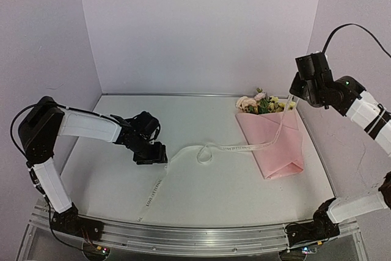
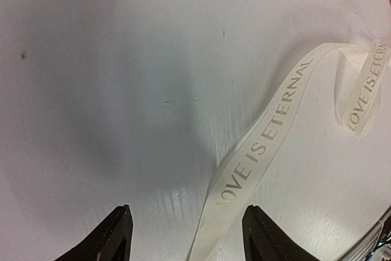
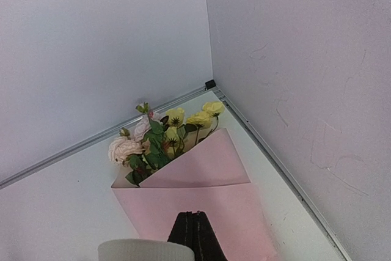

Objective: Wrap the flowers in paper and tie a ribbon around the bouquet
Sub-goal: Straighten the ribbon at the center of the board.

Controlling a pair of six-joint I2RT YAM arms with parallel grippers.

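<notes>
Ribbon (image 1: 244, 148) first: how will it handle?

Thin, light and floppy, I'd judge; it drapes and curls instead of holding a line. It's cream, with "LOVE IS ETERNAL" printed along it. Pinch it flat across its width, close to where it must draw tight.

Where does it run?

From near the front edge of the table (image 1: 201, 200), past the left gripper (image 1: 153, 156), through a loose loop, over the pink paper (image 1: 281, 160) and up to the right gripper (image 1: 294, 93), raised above the bouquet (image 3: 195, 181).

And the grippers?

The right one's fingers are closed, pinching the ribbon's upper end. The left one is spread wide, low over the table, holding nothing; the ribbon lies on the table between its fingers (image 2: 119, 236).

The bouquet itself?

It lies at the far right of the table, the paper folded round the flowers (image 1: 256, 103), with pale pink and yellow blooms toward the back wall. It is not tied yet. Such thin paper should crease or tear easily, so tension must be gentle.
</notes>
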